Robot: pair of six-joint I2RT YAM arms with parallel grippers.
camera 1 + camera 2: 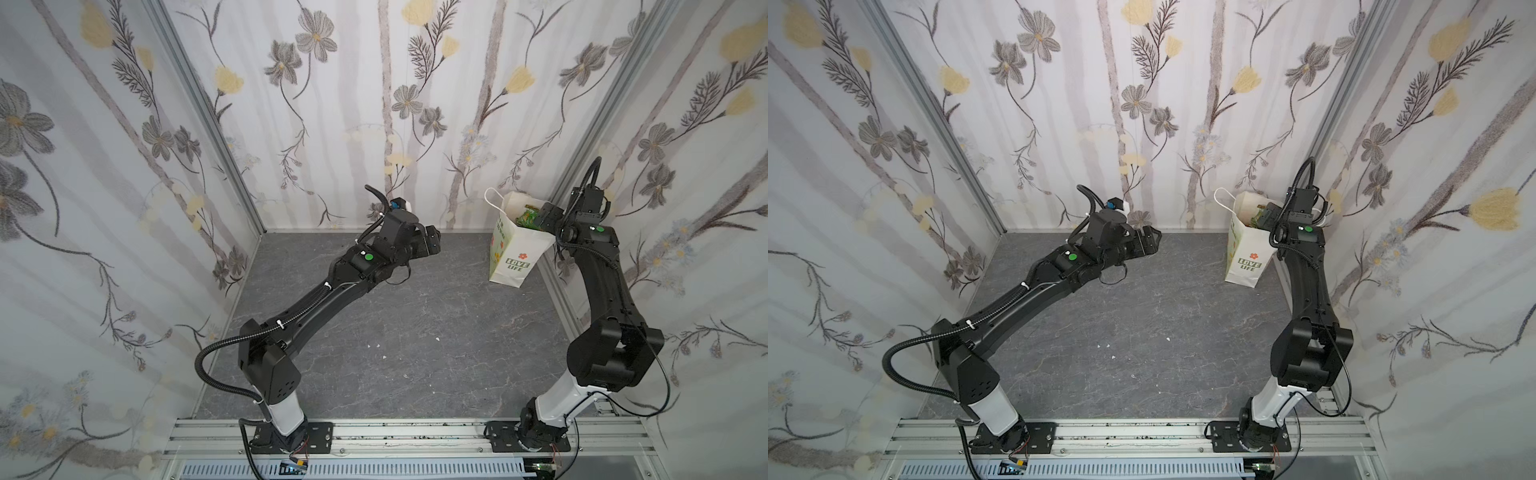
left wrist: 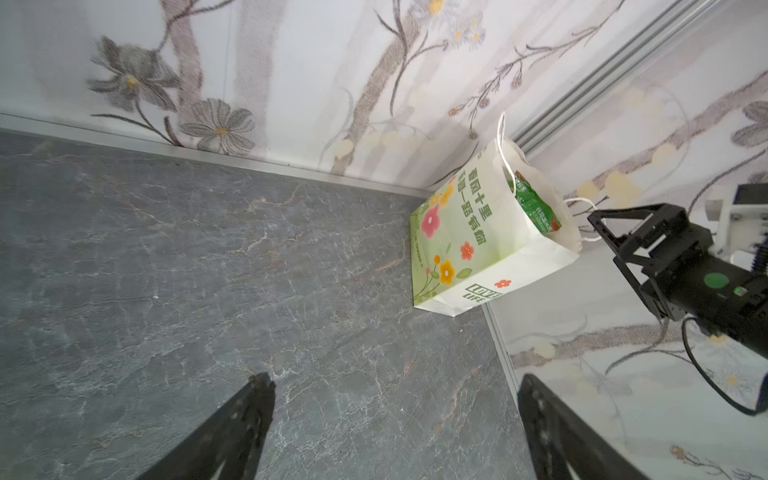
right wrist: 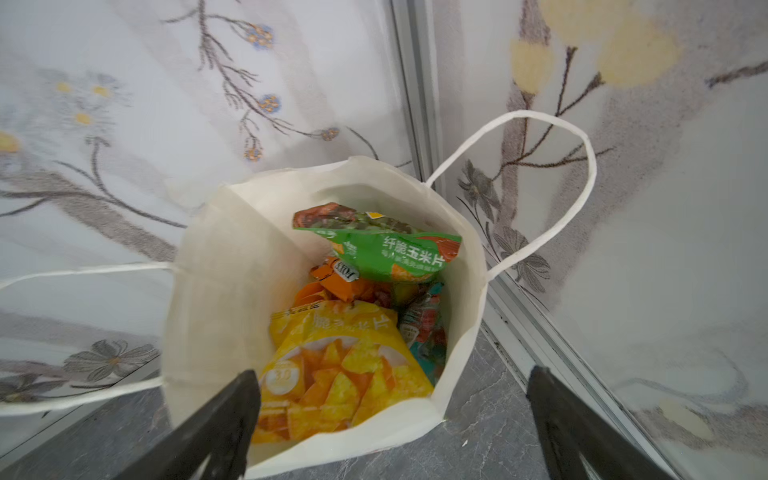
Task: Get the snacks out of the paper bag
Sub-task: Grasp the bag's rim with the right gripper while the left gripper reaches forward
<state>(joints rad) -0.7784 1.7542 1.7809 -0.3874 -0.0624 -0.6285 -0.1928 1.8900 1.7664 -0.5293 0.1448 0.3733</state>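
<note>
**Hovering at the bag mouth, nothing lifted out yet**

Starting on the left: the left gripper (image 1: 1150,241) is seen raised over the far middle of the surface, jaws spread wide and empty, pointed towards the bag. Over to the far right corner, the paper bag (image 1: 513,257) is stood upright, tucked close to the right wall, with its cord handles (image 3: 552,174) flopped outward. The right gripper (image 3: 394,376) is held just above the open mouth, jaws wide, with nothing pinched between them.

All the snacks are found inside the bag. A green packet (image 3: 386,253) is riding highest and a yellow packet (image 3: 345,365) is propped nearest the fingers. Orange wrappers (image 3: 336,282) and a teal-white one (image 3: 424,324) are buried lower.

The packets are judged light, puffy and crinkly, with slick film and brittle contents. A crimped seam or a top corner is the place to be pinched, not the belly. The bag itself is judged thin and light, so it could easily be dragged or tipped as a packet is drawn up. Its rim could be steadied from the left.

The dark grey marbled surface (image 1: 395,332) is bare but for a few white specks (image 1: 376,345) near the middle. It is closed in by flower-printed walls (image 1: 332,104) on three sides. An aluminium rail (image 1: 395,432) is run along the near edge, and both arm bases are carried on it.
</note>
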